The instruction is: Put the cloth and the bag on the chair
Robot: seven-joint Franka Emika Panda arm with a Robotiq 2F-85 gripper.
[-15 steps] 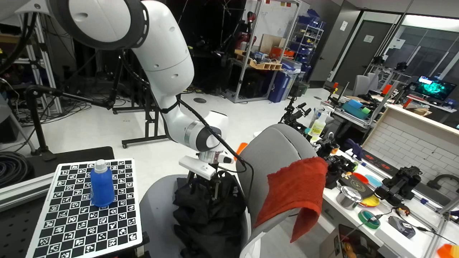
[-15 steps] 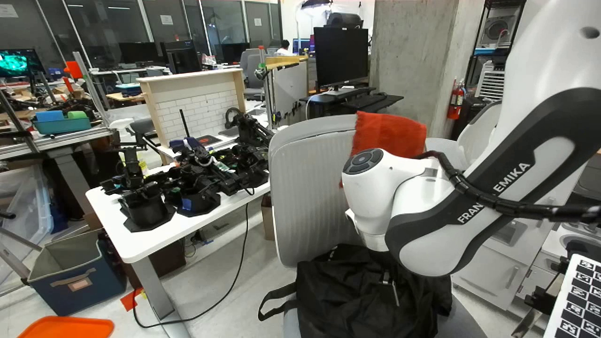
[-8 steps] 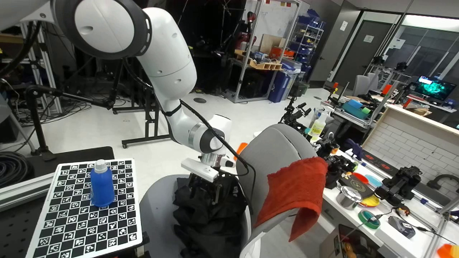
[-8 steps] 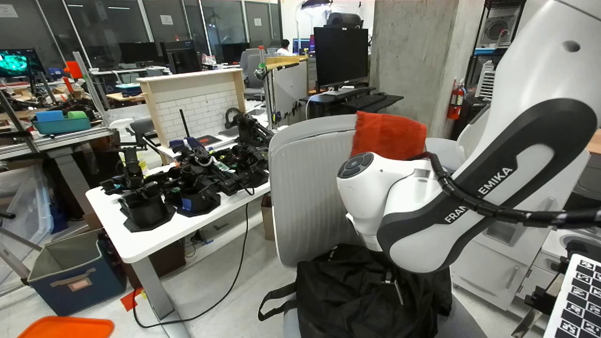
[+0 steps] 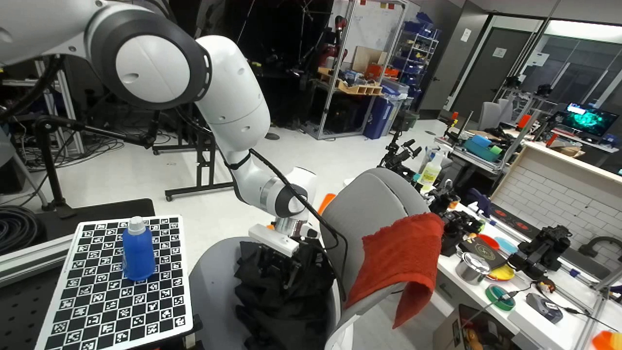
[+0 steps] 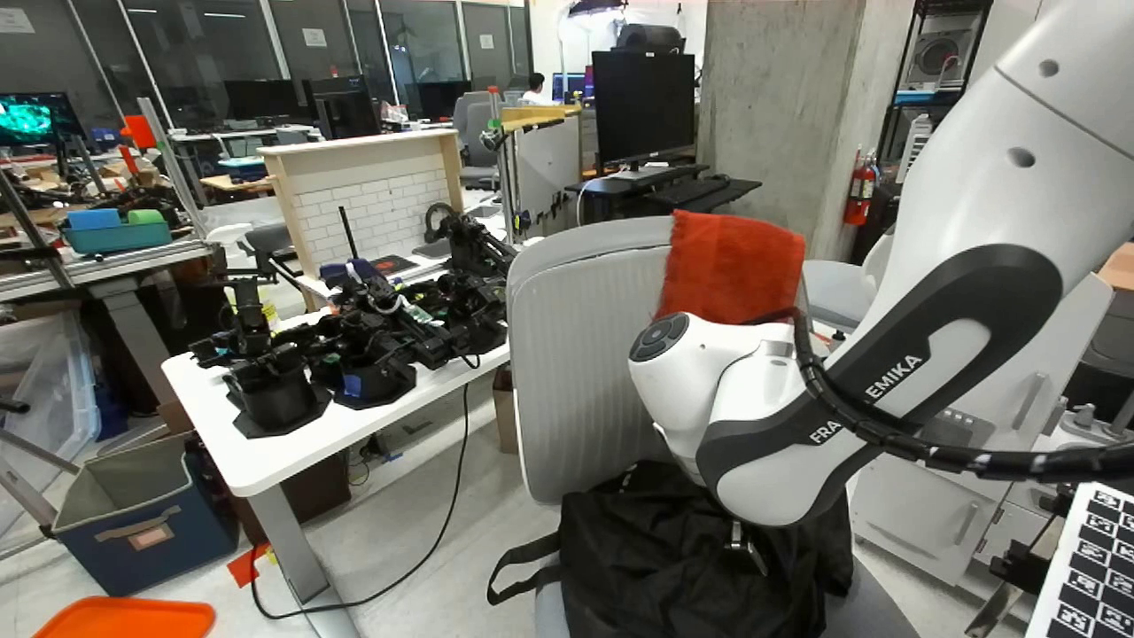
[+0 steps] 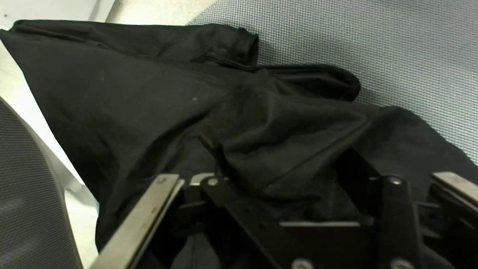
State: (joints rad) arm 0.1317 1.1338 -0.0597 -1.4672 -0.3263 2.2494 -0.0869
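The black bag lies crumpled on the seat of the grey chair. It also lies there in an exterior view, with a strap hanging off the side. The red cloth hangs over the backrest top in both exterior views. My gripper is low over the bag, pointing down. In the wrist view its fingers stand wide apart, with black bag fabric below and between them. Whether the tips touch the bag cannot be told. In an exterior view the arm hides most of the gripper.
A blue bottle stands on a checkered board beside the chair. A white table with several black robot arms stands behind the backrest. A black cable runs along my arm close to the backrest.
My arm has come down, and the gripper has sunk lower over the bag with a slight shift toward the backrest and some tilt. The bag and the cloth show no clear movement.
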